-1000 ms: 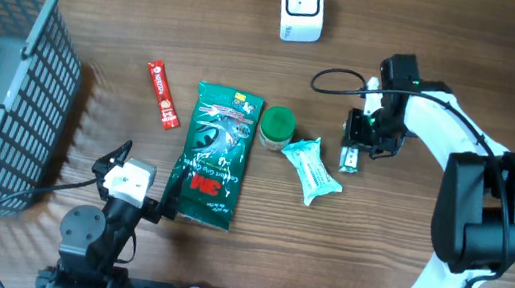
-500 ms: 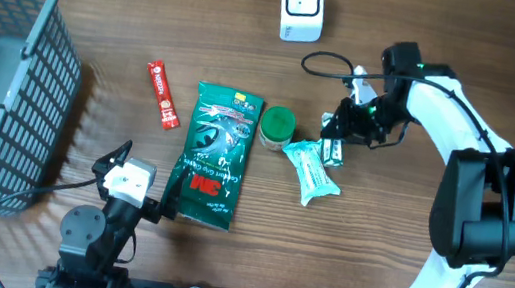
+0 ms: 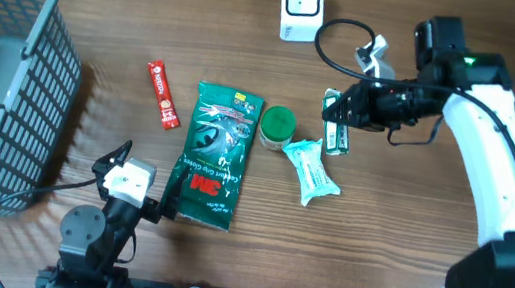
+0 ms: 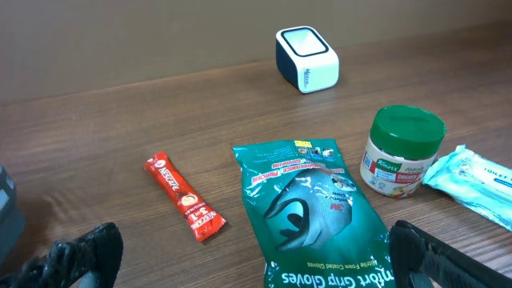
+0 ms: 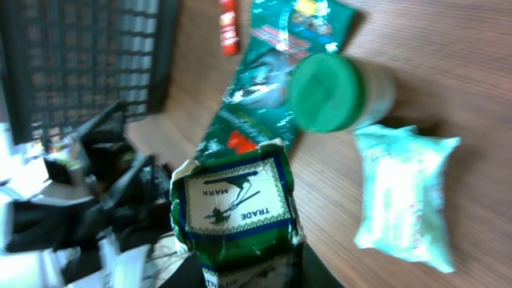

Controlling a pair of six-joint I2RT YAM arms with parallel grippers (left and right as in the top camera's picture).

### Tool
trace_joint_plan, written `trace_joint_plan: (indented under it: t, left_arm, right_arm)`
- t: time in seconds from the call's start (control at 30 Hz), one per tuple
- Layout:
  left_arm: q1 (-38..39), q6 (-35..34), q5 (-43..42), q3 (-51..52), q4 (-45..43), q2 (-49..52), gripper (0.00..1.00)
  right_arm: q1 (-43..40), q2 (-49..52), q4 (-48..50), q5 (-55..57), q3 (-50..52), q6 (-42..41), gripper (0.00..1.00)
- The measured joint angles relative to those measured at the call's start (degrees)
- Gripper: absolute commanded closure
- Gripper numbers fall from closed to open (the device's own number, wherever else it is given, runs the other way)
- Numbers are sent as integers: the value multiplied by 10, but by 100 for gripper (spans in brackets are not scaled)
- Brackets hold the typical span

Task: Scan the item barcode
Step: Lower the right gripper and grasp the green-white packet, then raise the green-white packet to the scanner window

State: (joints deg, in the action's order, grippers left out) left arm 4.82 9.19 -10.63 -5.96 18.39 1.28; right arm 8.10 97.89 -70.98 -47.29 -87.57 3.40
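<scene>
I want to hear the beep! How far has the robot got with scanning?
Done: the right end effector is shut on a green packet, lifted off the table. In hand: it holds the packet near the scanner, but not over it. Left: show the barcode to the scanner. The jar, gloves bag and wipes lie on the table.
</scene>
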Motion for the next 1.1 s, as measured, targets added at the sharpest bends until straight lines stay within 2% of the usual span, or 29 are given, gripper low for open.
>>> trace_joint_plan:
  t: [0.03,0.3,0.4,0.57,0.7,0.77,0.87,0.97,1.1]
  left_arm:
    - [0,0,0,0,0,0,0]
    - [0,0,0,0,0,0,0]
    - [0,0,0,0,0,0,0]
    - [0,0,0,0,0,0,0]
    - [0,0,0,0,0,0,0]
    - [0,0,0,0,0,0,0]
    - [0,0,0,0,0,0,0]
    - [0,0,0,0,0,0,0]
    - [0,0,0,0,0,0,0]
  right_arm:
    - [0,-7,-9,-15,0,2,82]
    - [0,-11,-35,-146,0,49,82]
    - [1,-11,-30,-139,0,64,89]
    - [28,-11,65,26,0,74,84]
    - [75,-11,251,164,-2,57,85]
    - [101,-11,306,246,-2,50,89]
    - [136,-7,368,339,-2,51,87]
    - [168,17,456,427,-2,58,86]
    - [195,93,586,599,-3,105,85]
